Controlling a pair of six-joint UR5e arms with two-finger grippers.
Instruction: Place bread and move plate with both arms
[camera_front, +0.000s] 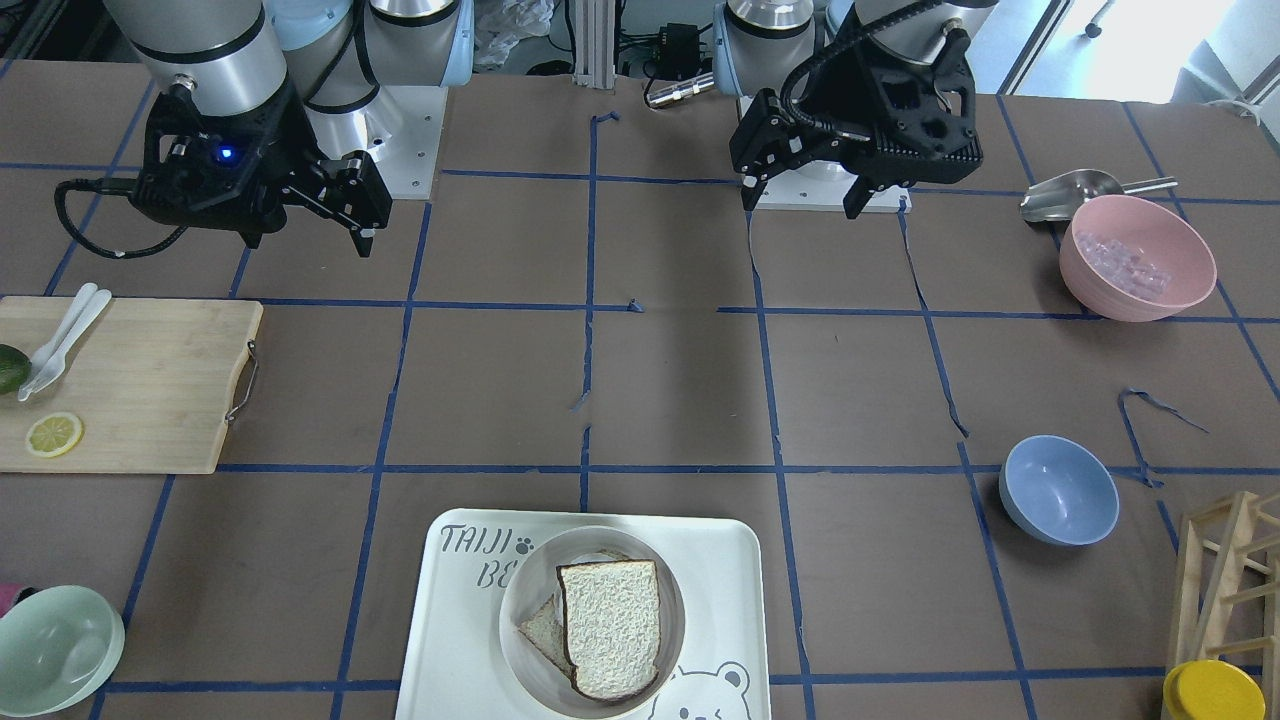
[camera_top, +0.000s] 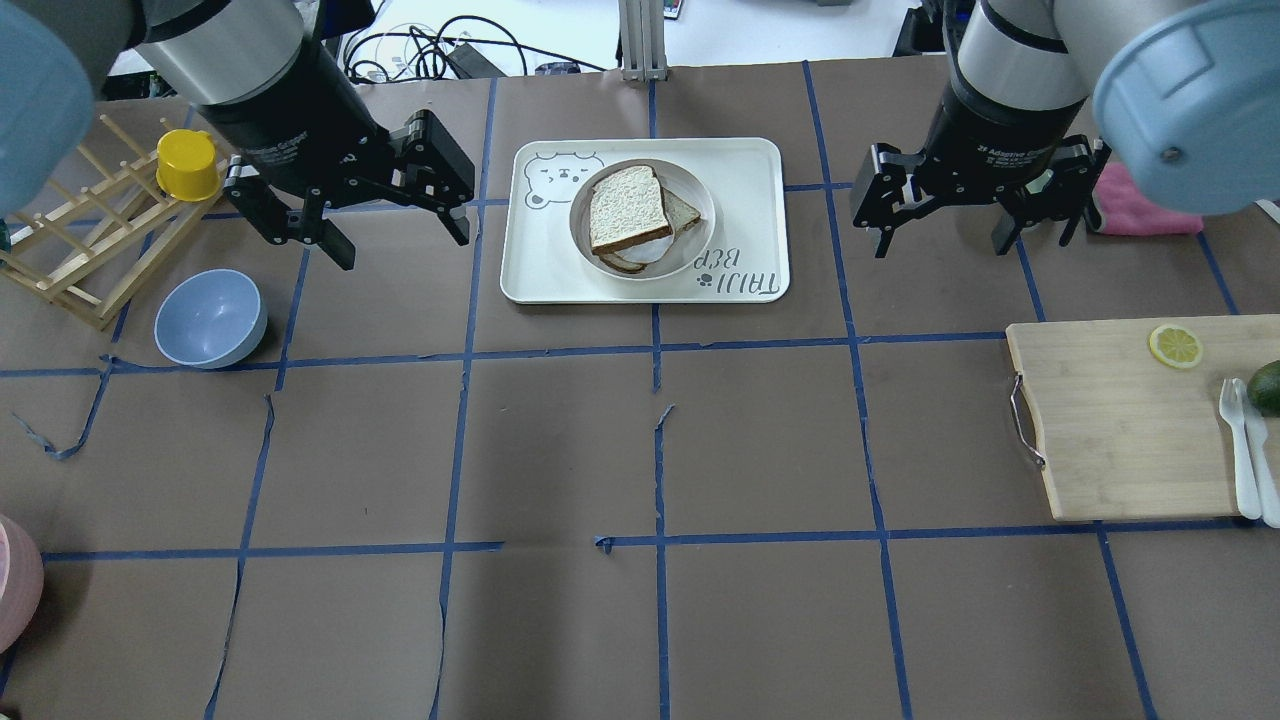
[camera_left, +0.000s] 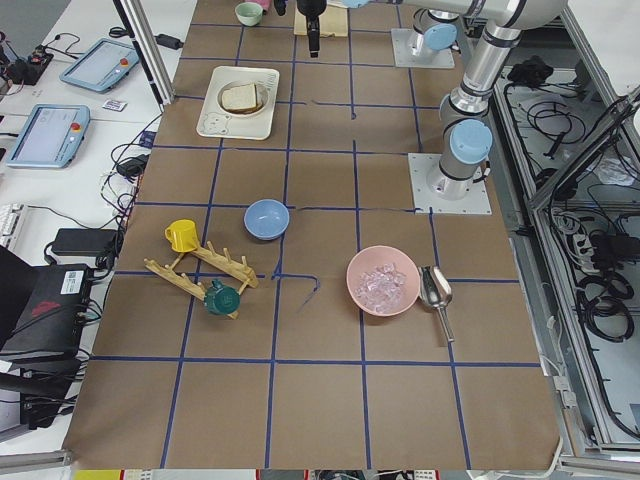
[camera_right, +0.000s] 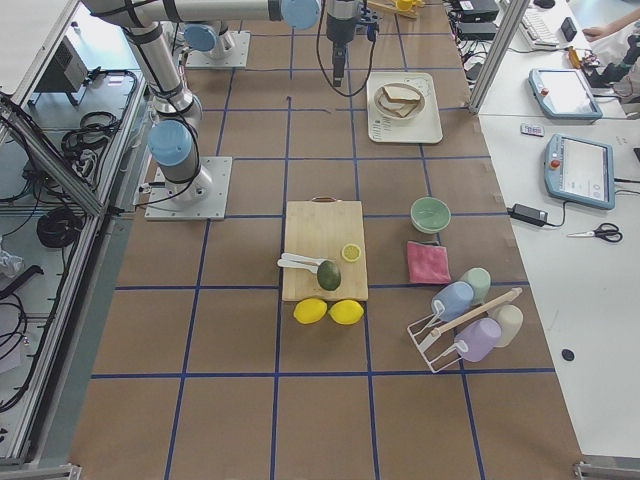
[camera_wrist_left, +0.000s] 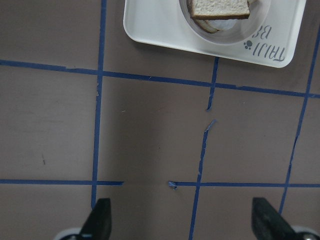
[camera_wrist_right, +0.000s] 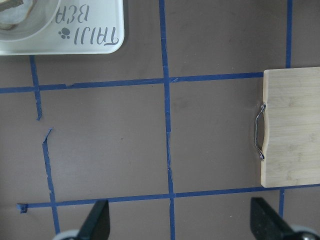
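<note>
Left end effector (camera_top: 400, 240) is hanging wide apart, empty, at the tray's (camera_top: 750, 170) 9 o'clock. The bread (camera_top: 625, 208) is lying stacked on the plate (camera_top: 697, 243) in the tray. Right end effector (camera_top: 943, 243) is gaping empty at 3 o'clock. I'm guessing the risk is uneven pulls tilting the plate and the bread sliding off.

6 downward views (all share tray (camera_front: 462, 625)).

bread (camera_top: 625, 208) on plate (camera_top: 690, 250) | plate in tray (camera_top: 540, 262) | tray between left claw (camera_top: 400, 248), right claw (camera_top: 942, 250)
</note>
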